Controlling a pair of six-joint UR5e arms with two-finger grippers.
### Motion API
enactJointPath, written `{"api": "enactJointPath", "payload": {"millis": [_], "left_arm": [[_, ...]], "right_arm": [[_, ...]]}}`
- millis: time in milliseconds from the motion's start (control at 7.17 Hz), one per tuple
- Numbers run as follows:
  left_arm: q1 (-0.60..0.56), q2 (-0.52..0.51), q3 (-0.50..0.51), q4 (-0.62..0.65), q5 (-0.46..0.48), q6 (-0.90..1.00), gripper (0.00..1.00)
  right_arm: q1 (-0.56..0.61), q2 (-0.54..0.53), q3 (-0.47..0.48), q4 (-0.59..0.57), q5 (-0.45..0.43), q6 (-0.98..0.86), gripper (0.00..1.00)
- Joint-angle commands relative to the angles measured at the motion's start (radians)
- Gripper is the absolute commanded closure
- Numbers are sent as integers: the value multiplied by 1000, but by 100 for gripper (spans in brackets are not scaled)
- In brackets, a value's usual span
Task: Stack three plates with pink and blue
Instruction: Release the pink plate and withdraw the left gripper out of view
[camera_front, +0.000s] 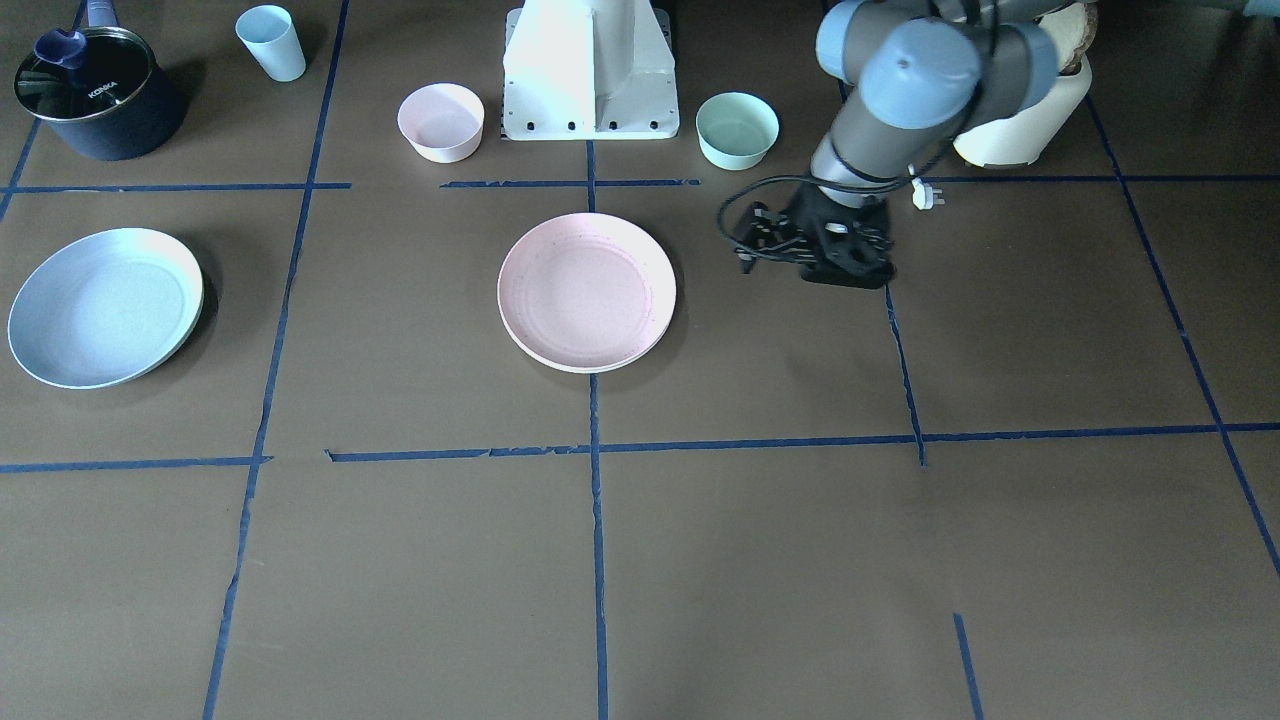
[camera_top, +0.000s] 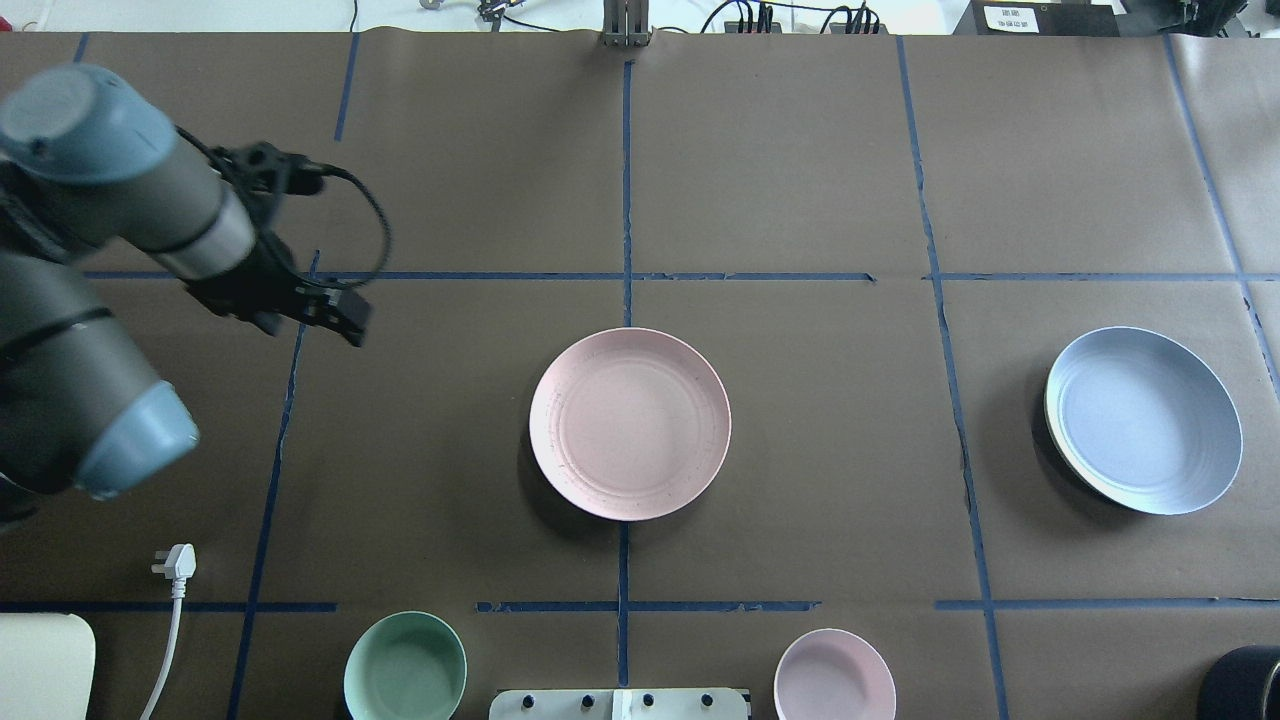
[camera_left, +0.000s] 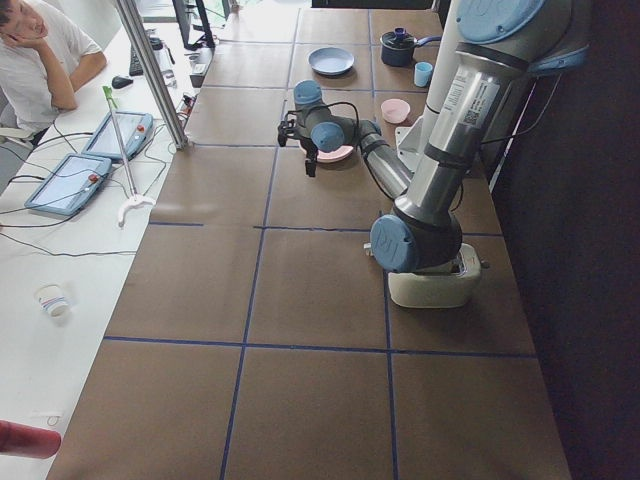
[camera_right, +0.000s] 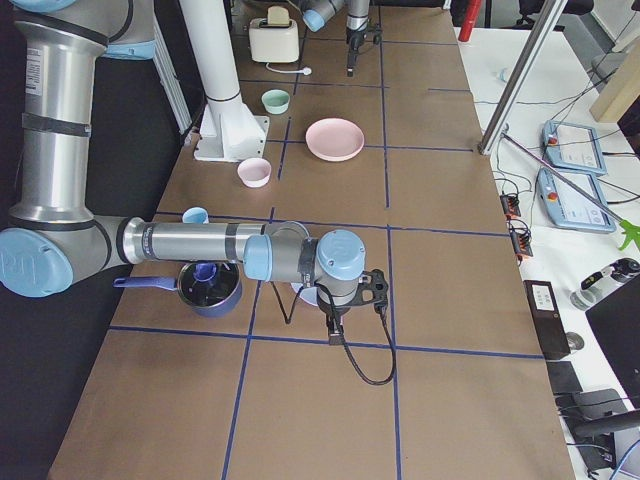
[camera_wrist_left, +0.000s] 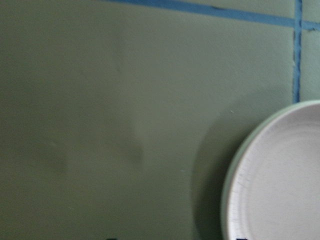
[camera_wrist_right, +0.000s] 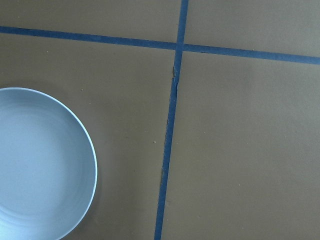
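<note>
The pale pink plate (camera_front: 586, 290) lies at the table's centre, also in the overhead view (camera_top: 630, 422) and at the left wrist view's right edge (camera_wrist_left: 280, 185). The pale blue plate (camera_front: 105, 305) lies far to the robot's right (camera_top: 1143, 418) and shows in the right wrist view (camera_wrist_right: 40, 165). A cream rim (camera_top: 1049, 415) shows under its edge, so it seems to rest on the cream plate. My left gripper (camera_front: 745, 242) hovers open and empty beside the pink plate (camera_top: 350, 322). My right gripper (camera_right: 334, 335) shows only in the exterior right view, by the blue plate; it is open and empty.
A small pink bowl (camera_front: 440, 120) and a mint-green bowl (camera_front: 737, 128) flank the robot base (camera_front: 590, 70). A dark pot (camera_front: 95, 90) and a blue cup (camera_front: 271, 42) stand in the robot's right rear corner. A toaster (camera_front: 1020, 120) and its plug (camera_front: 925, 193) lie behind the left arm.
</note>
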Motion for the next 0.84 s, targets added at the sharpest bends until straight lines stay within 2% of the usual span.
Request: {"api": "enactJointPath", "payload": {"millis": [0,140,279,419,558,698], "left_arm": [[-285,194,-18,104,-69,505,0],[-414,302,38,105,-113,714,0],[-527,363,78,106,-170,842,0],[-639,439,100,105,-180,918,0],[-683,490,83,105,-181,937,0],[-685,498,100,94,-183,937,0]], "right_arm": [[-1,18,-3,-1,16,12,0],[-1,17,-1,0,19,39,0],[-5,17,0,2,19,64,0],[-8,17,0,2,17,93,0],[-46,17,0,3,39,148,0],[-120,2,-18,126,51,269,0]]}}
